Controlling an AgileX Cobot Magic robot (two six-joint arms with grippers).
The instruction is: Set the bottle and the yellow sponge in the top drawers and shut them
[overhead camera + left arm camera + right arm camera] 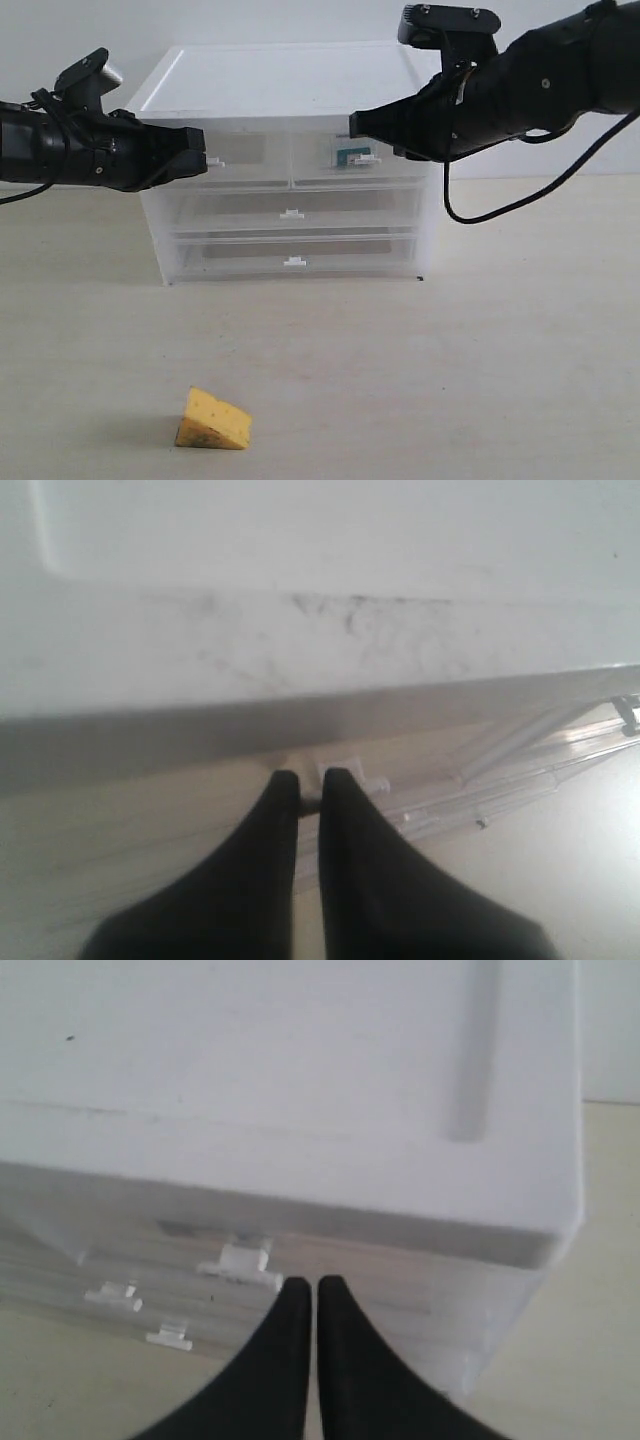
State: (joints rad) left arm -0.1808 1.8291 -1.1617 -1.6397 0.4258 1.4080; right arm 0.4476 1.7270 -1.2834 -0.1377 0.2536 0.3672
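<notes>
- A plain, pale grey-white wall [300,20] spans the exterior view from 10 to 2 o'clock and is evenly lit.
- A beige tabletop [480,380] with faint grain fills the view from 3 through 6 to 9 o'clock.
- A translucent plastic drawer cabinet [290,85] with a white lid stands at 12 o'clock on the tabletop, in front of the wall.
- The light is soft and diffuse, leaving only a thin shadow along the cabinet's base.

The left gripper [308,780] has its two black fingers [250,880] almost together, with only a thin slit between them. Right at its tips sits the white handle [358,768] of the top drawer [140,820]; whether the tab is pinched cannot be told. Beyond the tips lies the cabinet's white lid [300,580]. Off to one side are clear lower drawer fronts [520,760] and the pale table [590,880].
</notes>
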